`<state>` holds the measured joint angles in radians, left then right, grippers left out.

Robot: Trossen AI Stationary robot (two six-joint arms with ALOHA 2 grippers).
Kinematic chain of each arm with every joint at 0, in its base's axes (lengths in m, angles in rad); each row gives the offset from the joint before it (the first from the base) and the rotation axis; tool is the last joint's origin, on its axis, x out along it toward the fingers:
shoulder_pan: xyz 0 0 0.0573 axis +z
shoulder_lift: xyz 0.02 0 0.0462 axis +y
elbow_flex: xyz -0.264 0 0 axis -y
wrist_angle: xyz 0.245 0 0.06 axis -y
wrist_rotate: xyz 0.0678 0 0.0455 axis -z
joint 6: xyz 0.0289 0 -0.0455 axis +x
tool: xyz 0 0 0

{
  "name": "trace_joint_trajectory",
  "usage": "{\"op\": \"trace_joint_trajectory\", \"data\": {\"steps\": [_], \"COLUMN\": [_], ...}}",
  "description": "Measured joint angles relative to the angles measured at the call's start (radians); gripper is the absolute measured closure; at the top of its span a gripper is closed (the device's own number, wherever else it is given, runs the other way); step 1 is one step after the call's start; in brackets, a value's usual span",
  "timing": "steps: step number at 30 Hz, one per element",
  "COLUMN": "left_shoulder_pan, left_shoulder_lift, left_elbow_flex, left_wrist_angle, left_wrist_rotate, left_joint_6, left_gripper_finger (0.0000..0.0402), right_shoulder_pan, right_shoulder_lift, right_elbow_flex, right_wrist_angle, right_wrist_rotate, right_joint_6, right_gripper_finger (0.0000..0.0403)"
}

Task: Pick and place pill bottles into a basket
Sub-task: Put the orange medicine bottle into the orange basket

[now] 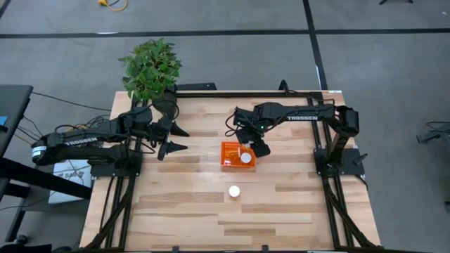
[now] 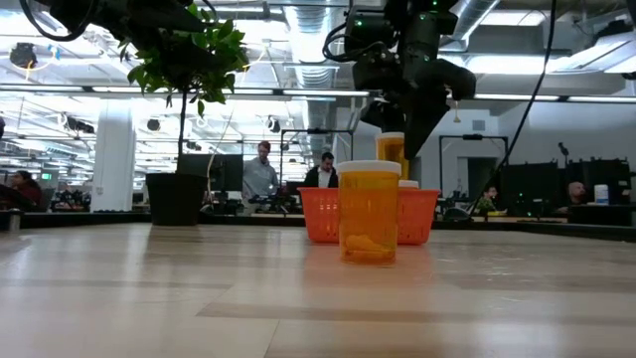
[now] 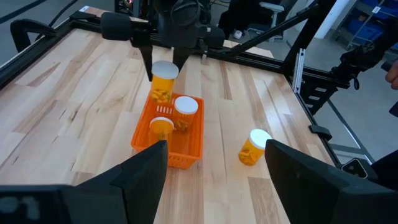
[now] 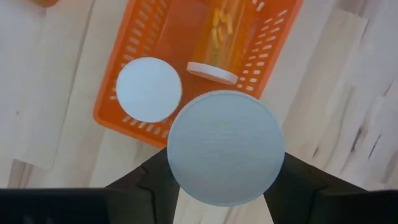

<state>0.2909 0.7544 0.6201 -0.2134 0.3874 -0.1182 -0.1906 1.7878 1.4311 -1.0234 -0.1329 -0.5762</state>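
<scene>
My left gripper (image 1: 171, 139) waits at the left side of the table, near the potted plant (image 1: 150, 67). Its fingers are apart and hold nothing.

In the middle sits the orange basket (image 3: 148, 131). Two pill bottles are already inside it. One stands up (image 3: 185, 112) and one lies on its side (image 3: 161, 127).

My right gripper (image 1: 254, 144) hangs just above the basket. Its fingers are squeezed on a third pill bottle (image 3: 164, 79), which is in the air, upright, over the far end of the basket.

To do this well, I should go down slowly and straight. I should aim for the bare spot, not the white caps below. I think the bottle could bump one and tip. I let go only when it is low inside.

The last pill bottle (image 1: 234, 191) stands alone on the wooden table (image 1: 295, 211), in front of the basket. It comes next.
</scene>
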Motion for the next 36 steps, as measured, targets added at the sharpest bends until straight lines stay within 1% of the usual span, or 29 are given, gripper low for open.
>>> {"op": "trace_joint_trajectory", "data": {"steps": [9, 19, 26, 32, 36], "left_shoulder_pan": [0.000, 0.000, 0.000, 0.000, 0.000], "left_shoulder_lift": [0.000, 0.000, 0.000, 0.000, 0.000], "left_elbow_flex": [0.000, 0.000, 0.000, 0.000, 0.000], "left_wrist_angle": [0.000, 0.000, 0.002, 0.003, 0.003], "left_wrist_rotate": [0.000, 0.000, 0.000, 0.000, 0.000], "left_joint_6": [0.000, 0.001, 0.000, 0.000, 0.000], "left_gripper_finger": [0.0142, 0.0142, 0.0142, 0.0142, 0.0142], "right_shoulder_pan": [0.016, 0.020, 0.020, 0.021, 0.021], "right_shoulder_lift": [0.000, 0.001, 0.001, 0.001, 0.001], "right_elbow_flex": [-0.003, -0.076, -0.077, -0.077, -0.077], "right_wrist_angle": [0.019, 0.029, 0.049, 0.068, 0.069], "right_wrist_rotate": [0.004, 0.043, 0.043, 0.033, 0.030], "right_joint_6": [-0.007, -0.015, -0.009, -0.009, -0.009], "right_gripper_finger": [0.0218, 0.0215, 0.0219, 0.0211, 0.0213]}}
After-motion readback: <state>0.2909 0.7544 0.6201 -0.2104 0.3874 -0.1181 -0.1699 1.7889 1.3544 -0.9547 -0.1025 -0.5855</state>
